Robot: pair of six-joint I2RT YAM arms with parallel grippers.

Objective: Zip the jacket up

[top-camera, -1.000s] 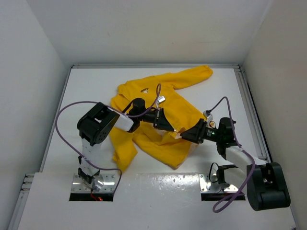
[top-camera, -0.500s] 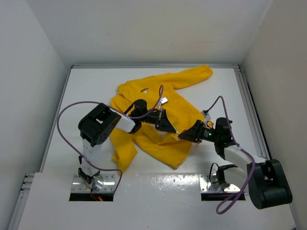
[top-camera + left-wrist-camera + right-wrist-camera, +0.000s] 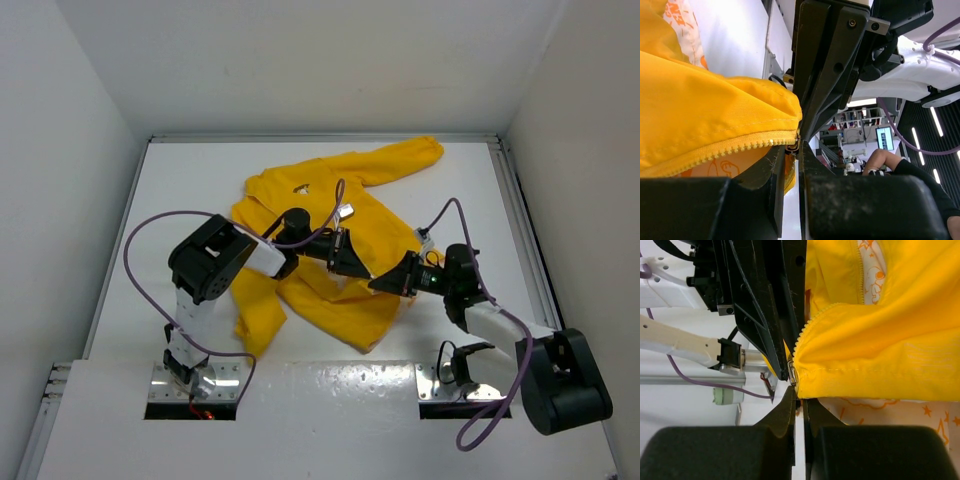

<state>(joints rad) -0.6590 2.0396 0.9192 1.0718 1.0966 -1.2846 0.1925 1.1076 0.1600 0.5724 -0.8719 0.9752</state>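
Top external: jacket point(image 3: 330, 205) sprawled mid-table, sleeve toward far right corner. Left gripper point(image 3: 362, 273) clenched on zipper point(image 3: 740, 147) edge (slider point(image 3: 792, 146) right at its tips); right gripper point(image 3: 378, 285) pinched shut on same fabric, tip to tip with left.

We see the jacket point(image 3: 330, 215) in bright yellow, its zipper teeth point(image 3: 740, 147) the same yellow. Its lining point(image 3: 880, 412) is pale, printed with orange stars and what may be small animal outlines. The left gripper point(image 3: 363, 273) and right gripper point(image 3: 374, 285) are black, the cables point(image 3: 150, 225) purple, the table point(image 3: 200, 180) white.
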